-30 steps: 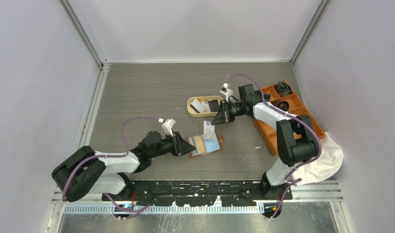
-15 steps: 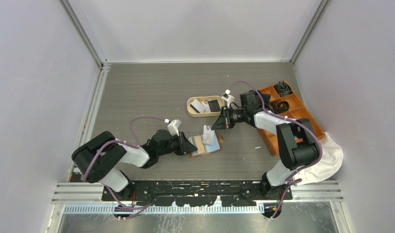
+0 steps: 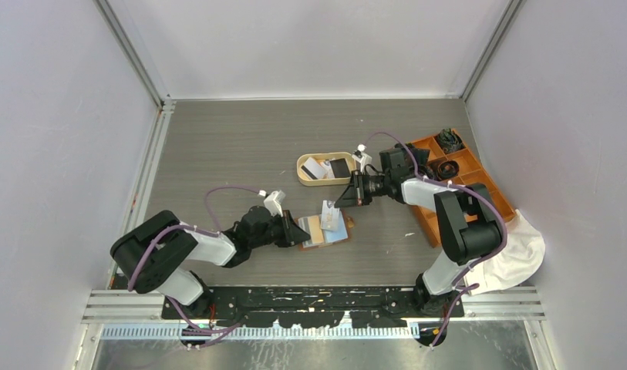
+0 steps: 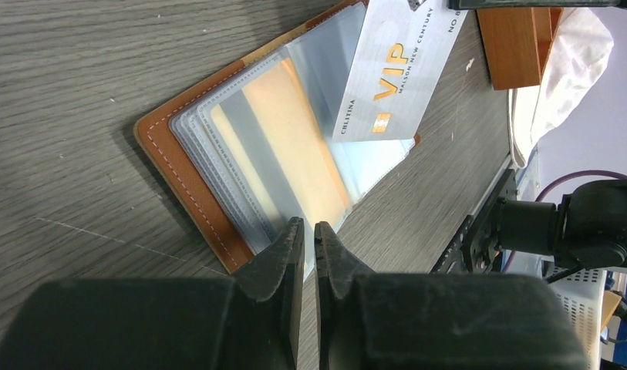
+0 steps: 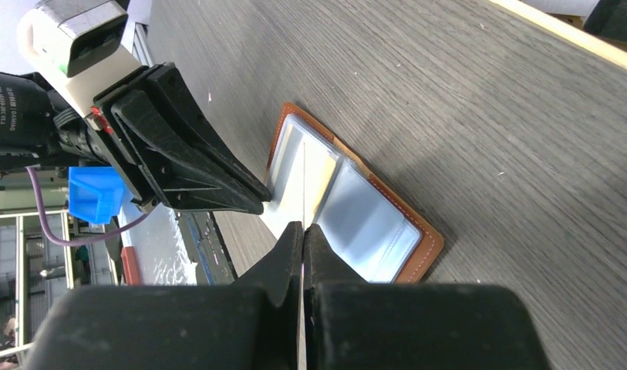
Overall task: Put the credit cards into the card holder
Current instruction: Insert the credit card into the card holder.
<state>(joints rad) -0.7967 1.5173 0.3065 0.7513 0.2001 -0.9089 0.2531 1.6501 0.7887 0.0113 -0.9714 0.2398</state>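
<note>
Card holder (image 3: 319,233), grey table (image 3: 233,154), white walls (image 3: 55,139)

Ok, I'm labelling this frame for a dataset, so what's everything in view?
Card holder: one, brown leather with clear sleeves, open flat mid-table.
VIP card: one, silver-white, orange lettering, over the holder.
Tray: one, cream oval, behind the holder.
White card: one, in the tray.
Black card: one, in the tray.
Box: one, orange, compartmented, right side; dark contents unclear.
Cloth: one, white, near right corner.
Table: one, grey wood-grain.
Left arm: black and white, jaws shut on a holder sleeve.
Right arm: black and white, jaws shut on the VIP card.
</note>
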